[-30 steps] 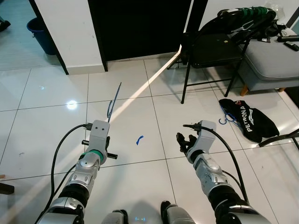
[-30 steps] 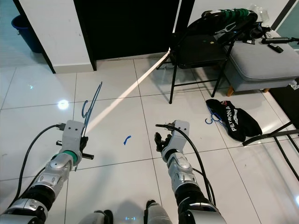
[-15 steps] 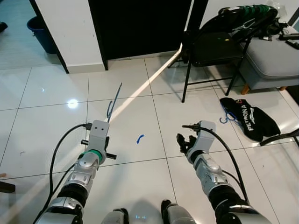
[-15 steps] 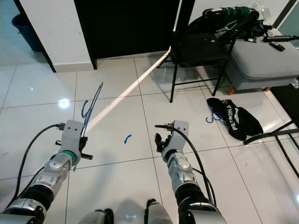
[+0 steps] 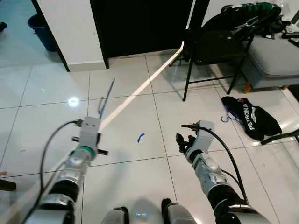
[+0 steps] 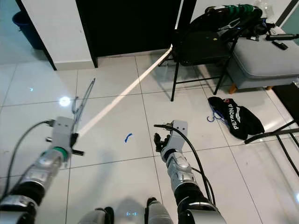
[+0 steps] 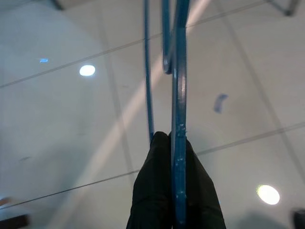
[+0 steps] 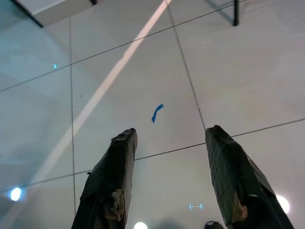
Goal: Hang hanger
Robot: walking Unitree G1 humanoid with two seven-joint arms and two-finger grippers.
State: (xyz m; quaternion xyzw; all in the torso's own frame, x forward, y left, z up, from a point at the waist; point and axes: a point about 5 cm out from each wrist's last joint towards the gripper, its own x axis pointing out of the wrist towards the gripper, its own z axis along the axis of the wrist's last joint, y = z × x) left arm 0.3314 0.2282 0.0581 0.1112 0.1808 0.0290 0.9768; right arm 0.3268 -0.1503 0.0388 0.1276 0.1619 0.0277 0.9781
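My left gripper (image 7: 172,143) is shut on a thin blue wire hanger (image 5: 105,96), which sticks forward and up from the fingers over the white tiled floor. The hanger (image 7: 177,71) runs between the two black fingertips in the left wrist view. My right gripper (image 5: 183,141) is held low in front of me, open, with nothing between its fingers (image 8: 116,176). A black folding chair (image 5: 212,44) stands ahead on the right, with several hangers and dark clothes draped over its back (image 5: 247,11).
A grey sofa (image 5: 275,56) sits beside the chair. A black shirt (image 5: 252,116) with a blue hanger lies on the floor at the right. A dark doorway (image 5: 140,23) is ahead, a blue bin (image 5: 39,25) far left. A blue scrap (image 5: 140,137) lies on the tiles.
The view has shifted slightly as I move. My left arm with the hanger has swung a little to the left; the right arm holds its pose.
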